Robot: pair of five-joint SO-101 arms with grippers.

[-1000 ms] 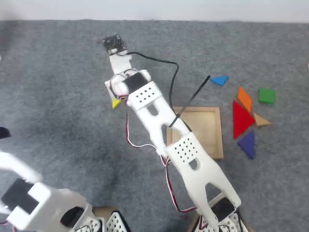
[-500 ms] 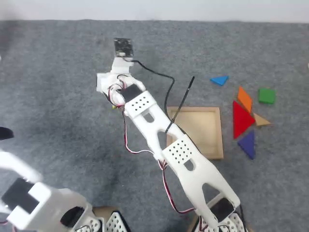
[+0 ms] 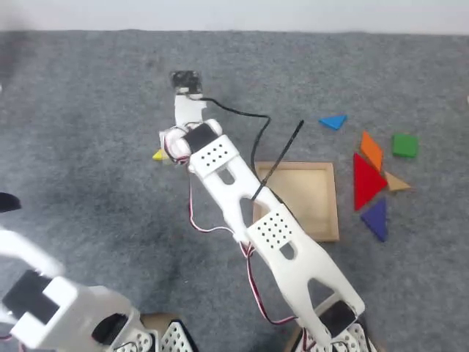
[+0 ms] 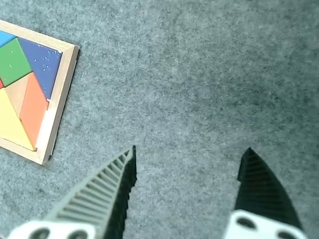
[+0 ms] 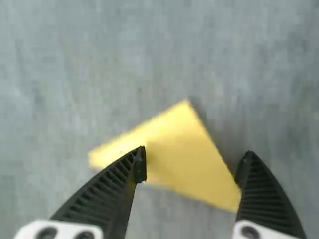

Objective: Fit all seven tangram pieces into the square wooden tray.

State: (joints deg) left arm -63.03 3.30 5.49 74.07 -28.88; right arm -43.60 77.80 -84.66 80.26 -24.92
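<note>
Hovering over the yellow triangle (image 5: 174,144), the right gripper (image 5: 192,162) has its jaws spread wide with nothing held. The piece lies flat on the grey carpet (image 3: 95,147) at the left of the high view, well apart from the square wooden tray (image 3: 311,198), which sits bare at centre right.

The main risk is the grasp. In the wrist picture one fingertip seems to sit over the triangle rather than beside it, so a straight descent could press on top of the piece. Closing on its slanted edges could also squeeze it out sideways, and the fingertips may snag the carpet pile.

The other pieces lie right of the tray: a blue triangle (image 3: 333,122), an orange piece (image 3: 371,150), a green square (image 3: 404,144), a red triangle (image 3: 365,181), a tan triangle (image 3: 396,182) and a dark blue triangle (image 3: 376,218).

The left gripper (image 4: 187,159), also wide and empty, hangs over carpet near a second wooden frame (image 4: 61,99) holding coloured pieces.
</note>
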